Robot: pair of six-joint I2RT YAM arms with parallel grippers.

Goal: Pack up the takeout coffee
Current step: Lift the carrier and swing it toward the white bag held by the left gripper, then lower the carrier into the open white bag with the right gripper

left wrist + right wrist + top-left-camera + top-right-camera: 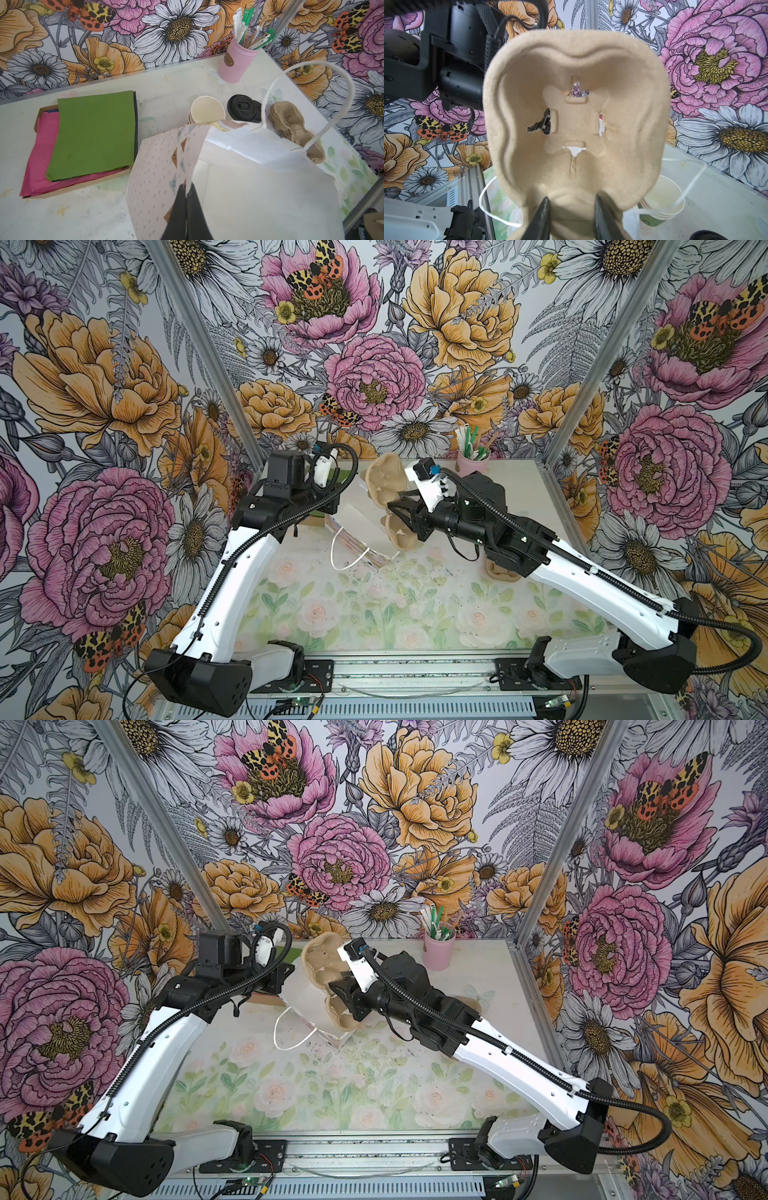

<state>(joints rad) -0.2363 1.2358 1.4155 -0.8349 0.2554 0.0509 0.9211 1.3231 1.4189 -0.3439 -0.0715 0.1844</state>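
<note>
In both top views the right hand (400, 506) pinches a pulp cup carrier (384, 477) on edge above a paper bag (361, 526), the carrier's long axis running back to front. In the left wrist view the left hand (187, 212), pressed together, pinches the bag's rim. Lidless cups (206, 110) and black lids (243, 108) stand beyond. In the right wrist view the carrier fills the frame. The takeout coffee cannot be made out anywhere, so its place and axis cannot be told.
</note>
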